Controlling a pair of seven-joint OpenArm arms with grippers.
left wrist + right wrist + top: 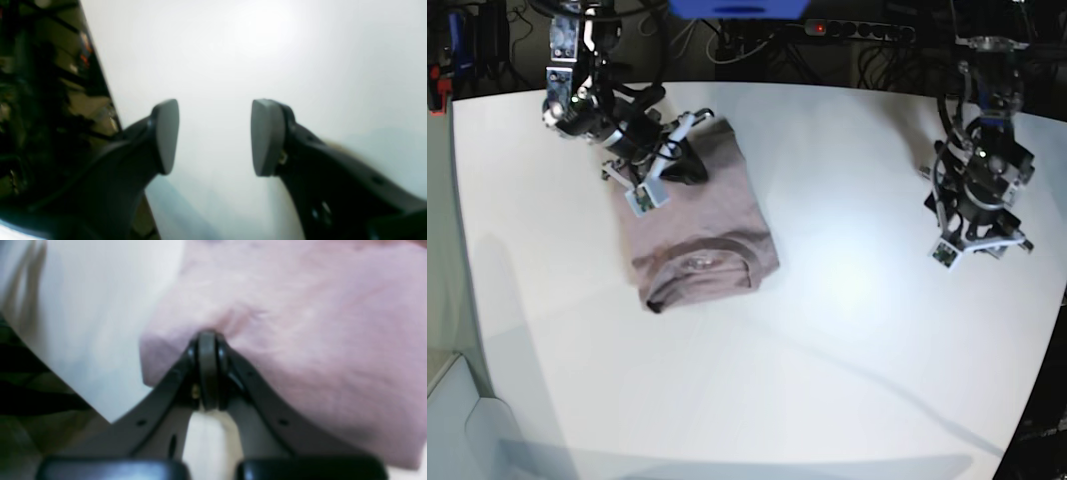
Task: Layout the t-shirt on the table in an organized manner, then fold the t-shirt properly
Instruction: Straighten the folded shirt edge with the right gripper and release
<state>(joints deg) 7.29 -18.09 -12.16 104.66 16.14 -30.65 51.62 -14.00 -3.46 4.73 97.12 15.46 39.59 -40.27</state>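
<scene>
The dusty mauve t-shirt [697,230] lies in a compact, folded shape on the left half of the white table [827,380], with its ribbed collar toward the near side. My right gripper [687,165] is at the shirt's far edge. In the right wrist view its fingertips [207,336] are pressed together where the t-shirt [317,340] puckers around them, beside bare table [83,306]. My left gripper [980,248] hangs over the table's right side, far from the cloth. In the left wrist view the left gripper [215,136] is open with only table [233,50] between its pads.
A power strip [857,30], cables and a blue object [737,8] sit behind the table's far edge. Dark clutter [50,100] lies beyond the table edge in the left wrist view. The table's curved edge runs down the left [462,250].
</scene>
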